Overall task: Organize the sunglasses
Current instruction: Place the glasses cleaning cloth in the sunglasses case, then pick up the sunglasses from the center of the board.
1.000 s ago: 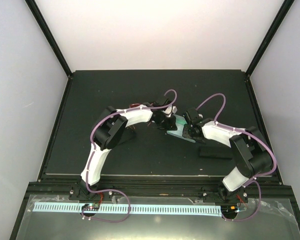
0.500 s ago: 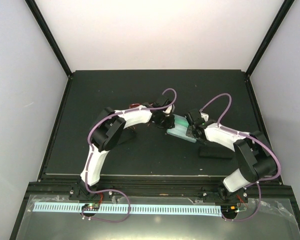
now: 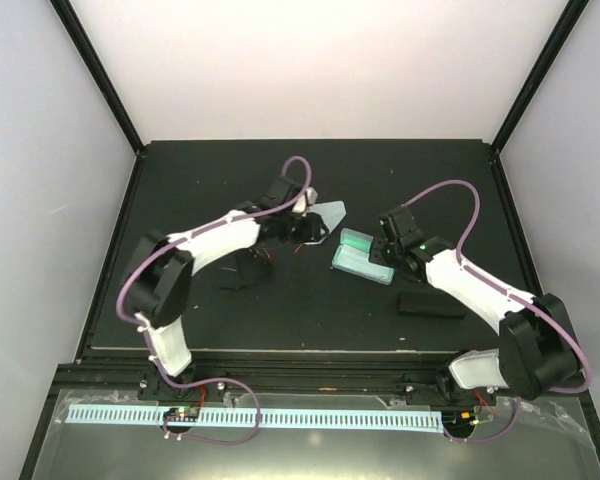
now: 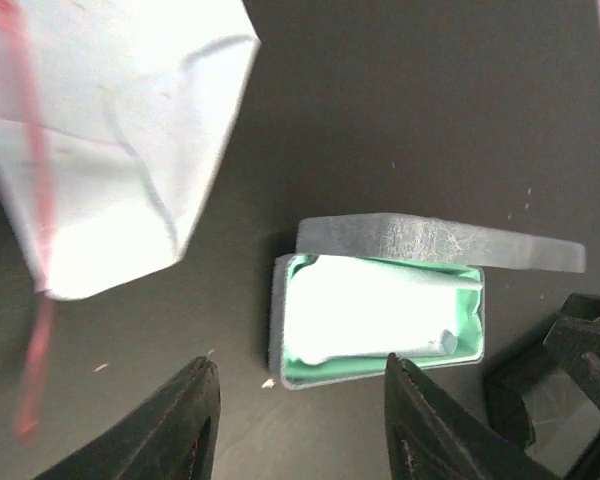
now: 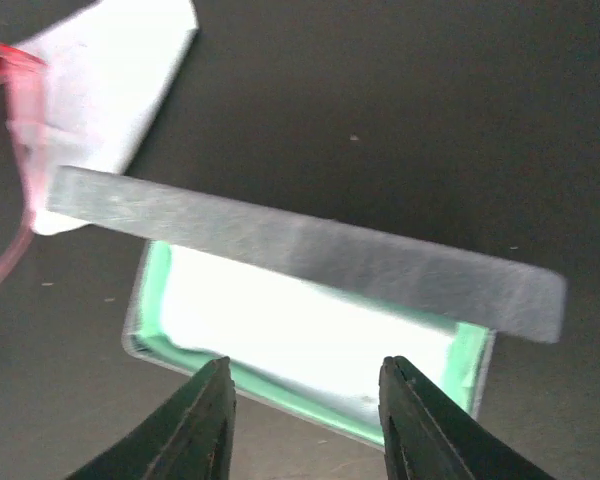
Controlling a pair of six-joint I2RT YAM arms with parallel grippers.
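Observation:
The red sunglasses [image 5: 15, 150] show as a blurred red wire frame at the left edge of the right wrist view. They also show beside a light blue cloth [image 4: 110, 150] in the left wrist view [image 4: 32, 300]. A thin dark shape by my left arm [image 3: 246, 272] may be the black pair; I cannot tell. A pale blue case [image 3: 363, 255] lies open, with green lining and a white cloth inside [image 4: 380, 310]. My left gripper [image 4: 300, 365] is open and empty just left of the case [image 3: 308, 228]. My right gripper [image 5: 306, 362] is open and empty at the case's right side [image 3: 390, 248].
The raised lid [image 5: 300, 250] of the open case stands along its far side. A closed black case [image 3: 430, 305] lies near the right arm. The cloth also shows far of the open case in the top view [image 3: 327, 214]. Black rails border the dark mat [image 3: 180, 180].
Both grippers have risen, the left one also moving a little to the left, the right one staying at the case's right side. The case now shows open, and the cloth lies uncovered beside it.

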